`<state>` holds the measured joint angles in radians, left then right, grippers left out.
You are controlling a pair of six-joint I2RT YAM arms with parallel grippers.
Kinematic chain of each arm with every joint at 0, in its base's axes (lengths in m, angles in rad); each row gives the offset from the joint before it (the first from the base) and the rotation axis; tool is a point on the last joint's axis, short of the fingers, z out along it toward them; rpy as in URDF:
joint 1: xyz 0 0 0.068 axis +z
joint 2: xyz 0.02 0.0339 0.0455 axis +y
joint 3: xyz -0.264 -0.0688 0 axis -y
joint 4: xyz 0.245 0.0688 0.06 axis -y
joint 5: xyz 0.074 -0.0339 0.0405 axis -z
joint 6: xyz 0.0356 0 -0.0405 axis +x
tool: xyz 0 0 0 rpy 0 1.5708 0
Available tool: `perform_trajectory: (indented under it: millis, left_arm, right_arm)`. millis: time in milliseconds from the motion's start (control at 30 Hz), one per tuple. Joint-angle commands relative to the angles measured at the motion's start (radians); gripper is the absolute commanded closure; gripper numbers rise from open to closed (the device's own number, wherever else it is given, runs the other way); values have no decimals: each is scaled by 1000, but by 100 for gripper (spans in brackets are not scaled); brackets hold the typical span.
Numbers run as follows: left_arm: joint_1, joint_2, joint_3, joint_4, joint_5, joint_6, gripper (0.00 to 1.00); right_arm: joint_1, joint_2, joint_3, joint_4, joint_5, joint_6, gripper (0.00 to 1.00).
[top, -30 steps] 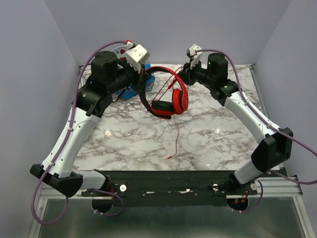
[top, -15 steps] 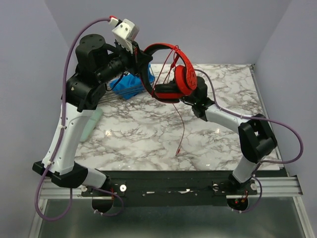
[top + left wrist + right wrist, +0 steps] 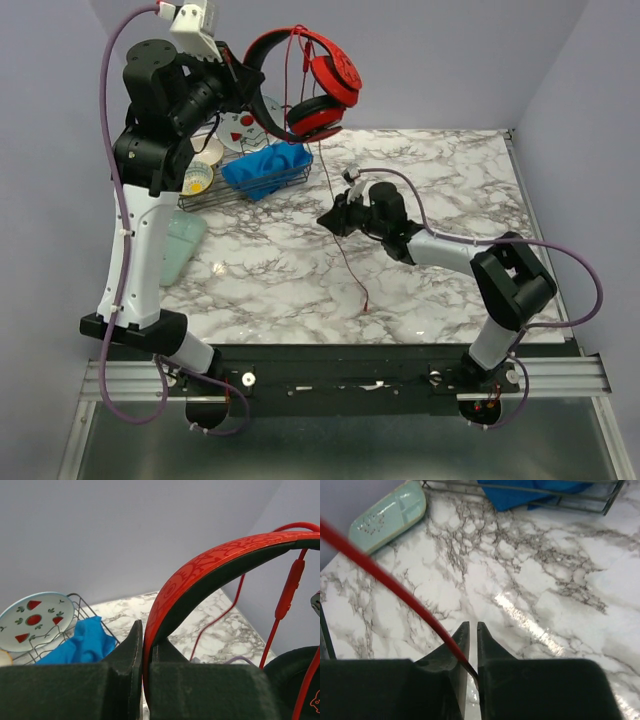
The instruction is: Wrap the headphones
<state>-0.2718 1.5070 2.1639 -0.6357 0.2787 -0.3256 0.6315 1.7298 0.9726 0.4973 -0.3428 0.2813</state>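
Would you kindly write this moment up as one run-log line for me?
left gripper: shut on headphones, held high | right gripper: shut on cable, low over table | cable: hanging loose

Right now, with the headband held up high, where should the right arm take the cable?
On the free-hanging stretch of the cable below the ear cups, from the right, jaws across it: it hangs thin and nearly straight from the headphones, which the left gripper holds up by the headband. The right gripper pinches it there.

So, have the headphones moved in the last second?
Yes. The headphones moved upward, from already well above the table to higher still.
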Motion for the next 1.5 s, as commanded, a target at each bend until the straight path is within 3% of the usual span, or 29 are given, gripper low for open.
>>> perform_trajectory:
  millis: [0, 100, 200, 400, 567, 800, 933, 1000, 1200, 1333, 1467]
  left_arm:
    - [68, 21, 8, 90, -18, -115, 100]
    - [97, 38, -1, 114, -24, -138, 100]
    - [140, 58, -4, 136, -53, -173, 100]
    - [250, 123, -6, 189, -157, -234, 100]
    - [290, 166, -38, 269, -340, -156, 100]
    - [289, 205, -130, 424, -542, 77, 100]
    - [275, 206, -235, 531, -604, 261, 100]
    - [215, 196, -338, 631, -633, 437, 100]
    - [59, 105, -679, 930, -656, 834, 100]
    - [-23, 59, -818, 987, -625, 970, 100]
    - [-75, 15, -921, 943, -555, 1034, 100]
  right_arm:
    - [28, 11, -32, -32, 57, -39, 89]
    - [53, 30, -9, -49, 60, -45, 99]
    - [95, 50, 47, -130, 96, -82, 99]
    - [227, 112, 250, -466, 177, -221, 99]
    - [351, 80, 305, -614, 300, -355, 99]
    - [471, -5, 394, -766, 404, -456, 99]
    - [484, -99, 426, -821, 410, -461, 99]
    - [484, -157, 451, -836, 429, -482, 99]
    - [461, -222, 613, -904, 622, -590, 99]
    - [419, -220, 711, -919, 703, -649, 99]
    - [318, -196, 775, -931, 838, -714, 99]
